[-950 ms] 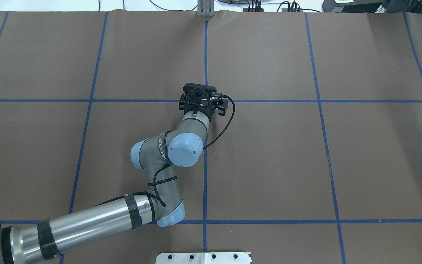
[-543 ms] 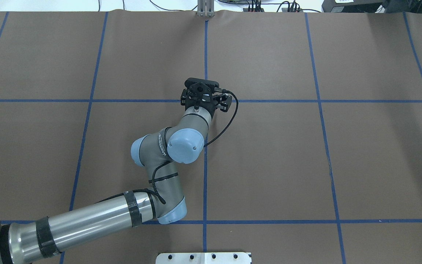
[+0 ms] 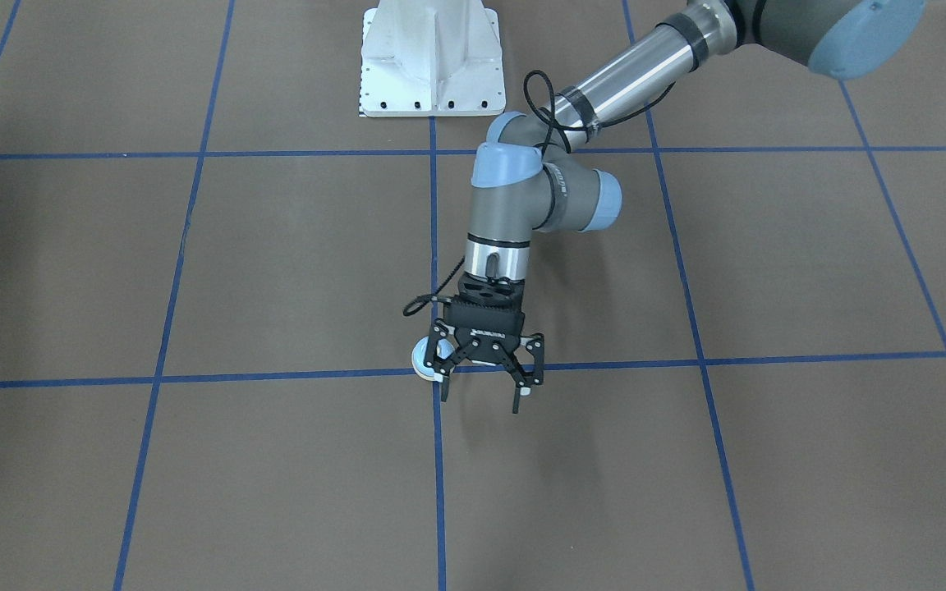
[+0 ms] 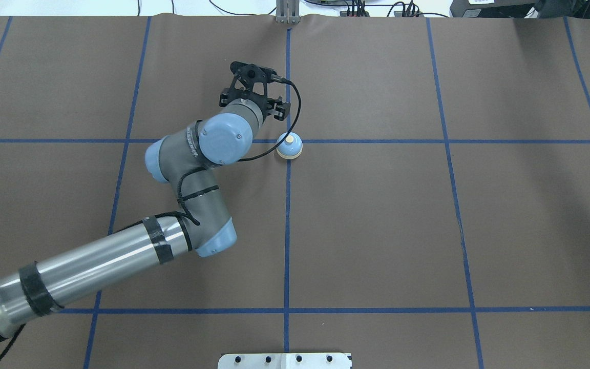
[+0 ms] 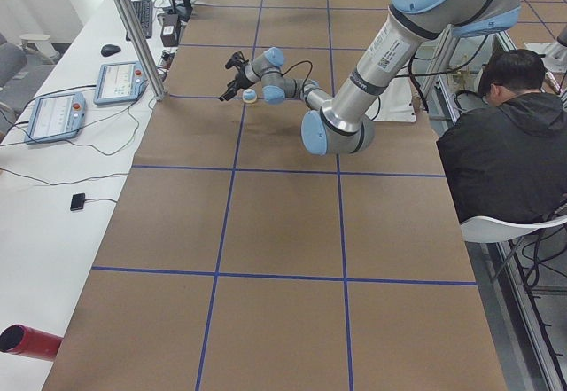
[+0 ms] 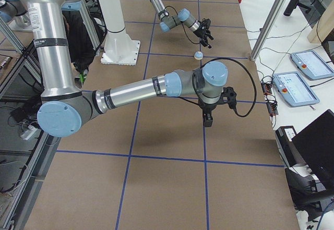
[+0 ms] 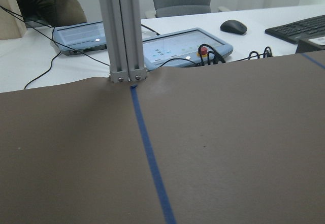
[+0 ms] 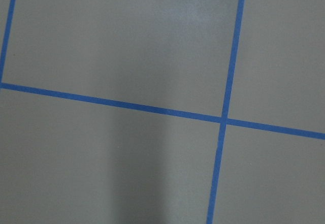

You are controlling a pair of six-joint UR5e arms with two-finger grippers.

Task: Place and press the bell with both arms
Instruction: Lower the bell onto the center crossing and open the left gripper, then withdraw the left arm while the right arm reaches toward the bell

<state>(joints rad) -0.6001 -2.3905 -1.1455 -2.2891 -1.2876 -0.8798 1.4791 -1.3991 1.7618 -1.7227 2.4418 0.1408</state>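
The light-blue bell [image 4: 289, 147] with its cream button stands free on the blue tape crossing at the table's middle. It also shows in the side views [image 5: 251, 96] [image 6: 198, 56]. In the overhead view my left gripper [image 4: 250, 78] is beyond the bell and to its left, fingers showing past the wrist. In the front-facing view the left gripper [image 3: 479, 400] is open and empty, one finger in front of the bell [image 3: 421, 361]. My right gripper [image 6: 207, 120] shows only in the exterior right view, well above the paper; I cannot tell its state.
The white pedestal base [image 4: 285, 360] sits at the near edge. A metal post [image 4: 287, 13] stands at the far edge, with tablets and cables [image 7: 188, 43] behind it. An operator [image 5: 505, 143] sits beside the table. Blue tape lines [image 8: 223, 120] cross the brown paper.
My left arm has pulled up a little and away to just beyond the tape crossing. The bell, hidden under the gripper before, now stands uncovered on the crossing.
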